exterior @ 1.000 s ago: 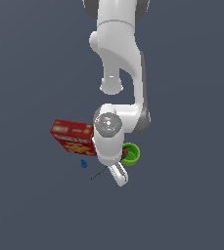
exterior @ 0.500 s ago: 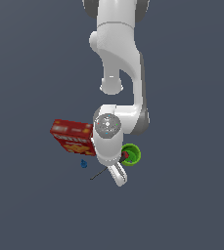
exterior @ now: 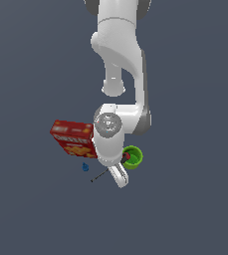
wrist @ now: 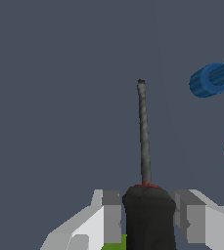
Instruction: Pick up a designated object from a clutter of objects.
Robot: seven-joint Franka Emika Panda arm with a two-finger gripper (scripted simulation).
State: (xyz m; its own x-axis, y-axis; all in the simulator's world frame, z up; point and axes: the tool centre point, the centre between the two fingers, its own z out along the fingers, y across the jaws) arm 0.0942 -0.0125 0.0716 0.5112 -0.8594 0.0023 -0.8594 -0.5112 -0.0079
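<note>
Exterior view, left to right: red cracker box (exterior: 73, 139) sits at the exterior view's left, the tiny blue object (exterior: 85, 167) just below its lower corner, then the screwdriver (exterior: 100, 175) shaft poking out from under the wrist toward the lower left. The gripper (exterior: 119, 175) hangs over the front of the handle, and the lime-green cup (exterior: 134, 157) sits right behind it on the exterior view's right.

In the wrist view, the black handle (wrist: 149, 215) sits between the two fingers (wrist: 111, 212), pads flanking it on both sides with a thin gap or bare contact. The gripper looks closed down to handle width, but how hard it is squeezing is not clear. The shaft runs straight out ahead of the gripper. The screwdriver appears to be moving with the gripper, not lying on the floor.

Risks from here:
- The grasp is at the front of the handle, near the centre of the length. The shaft could still droop or pivot if the clamp is light.
- A round handle on flat pads is likely to roll or slip if the pads are not centred.
- A sliver of green shows beside the fingers, so the cup is very close. Finger or wrist motion could knock it.
- The blue object lies near the shaft tip; a swinging shaft could sweep it.
- The box is right beside the wrist and is a factor.
</note>
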